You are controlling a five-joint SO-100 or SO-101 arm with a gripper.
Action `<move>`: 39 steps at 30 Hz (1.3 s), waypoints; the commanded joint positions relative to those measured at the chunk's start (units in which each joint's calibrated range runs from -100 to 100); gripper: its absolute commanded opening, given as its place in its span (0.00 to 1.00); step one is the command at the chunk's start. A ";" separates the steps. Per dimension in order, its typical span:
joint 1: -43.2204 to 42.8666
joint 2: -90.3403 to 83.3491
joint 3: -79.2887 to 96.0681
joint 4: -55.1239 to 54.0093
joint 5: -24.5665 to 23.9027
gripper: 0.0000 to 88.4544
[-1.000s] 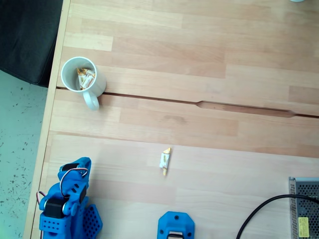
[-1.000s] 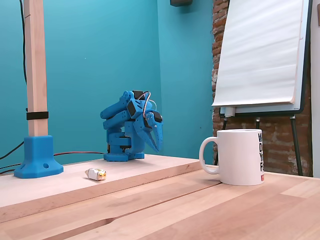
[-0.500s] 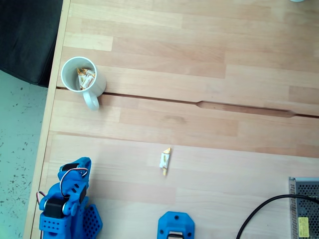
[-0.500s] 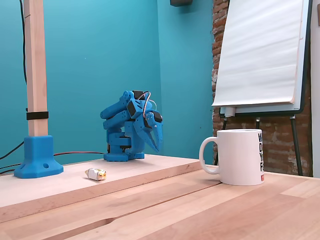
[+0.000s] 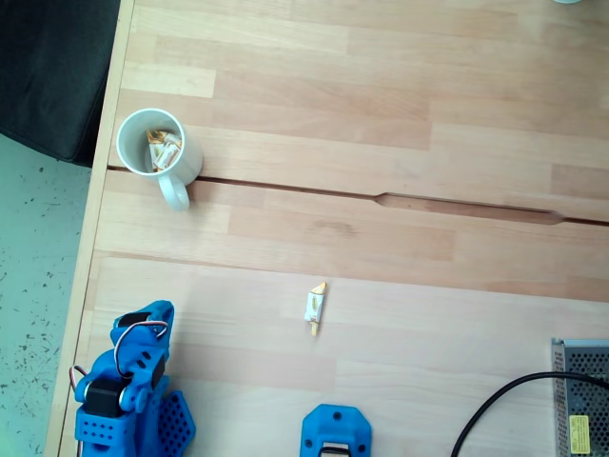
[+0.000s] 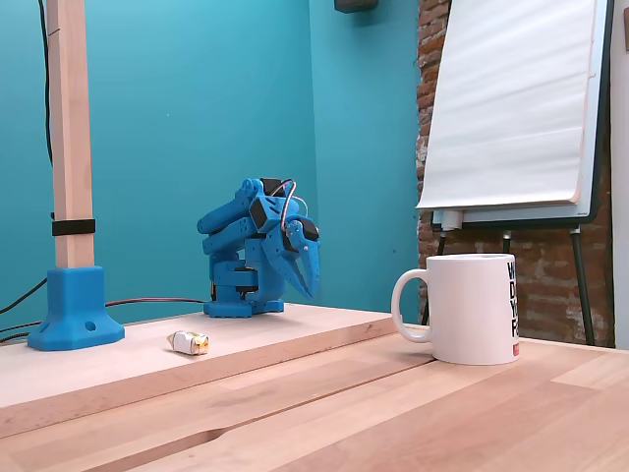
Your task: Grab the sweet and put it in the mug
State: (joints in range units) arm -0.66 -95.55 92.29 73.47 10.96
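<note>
Arm: blue, folded low over its base, bottom left corner in the overhead fixed view.
Gripper (image 6: 307, 280): pointing down, fingers together, holding nothing.
Sweet (image 5: 315, 307): flat on the wooden table (image 5: 400, 124), well apart from arm and mug.
Mug (image 5: 152, 143): upright near the table's left edge, far side, wrapped sweets inside.

— Position of the mug (image 5: 152, 143)?
— Near the table's (image 5: 381, 86) left edge in the top-down fixed view, handle toward the near edge; several sweets inside.
— And the loose sweet (image 5: 315, 307)?
— Flat on the table, mid-width, toward the near edge, well apart from the mug.
— Arm?
— Folded at the near-left corner, gripper (image 6: 307, 280) hanging above the table, pointing down, well left of the sweet. Post base (image 5: 336, 433) at the near edge, on the near side of the sweet.
</note>
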 commanded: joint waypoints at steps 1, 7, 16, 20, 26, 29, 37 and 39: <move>0.37 0.11 -0.05 0.80 0.15 0.00; 0.37 0.11 -0.05 0.80 0.15 0.00; 0.37 0.11 -0.05 0.80 0.15 0.00; 0.37 1.40 -0.41 0.64 0.15 0.00; 1.10 16.55 -5.05 -2.99 0.15 0.00; 1.10 31.09 -14.68 -4.60 0.15 0.00; 3.93 58.97 -45.72 -4.68 0.63 0.00; 6.18 62.33 -51.52 -4.68 2.83 0.00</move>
State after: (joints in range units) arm 2.66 -37.33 51.86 69.32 11.50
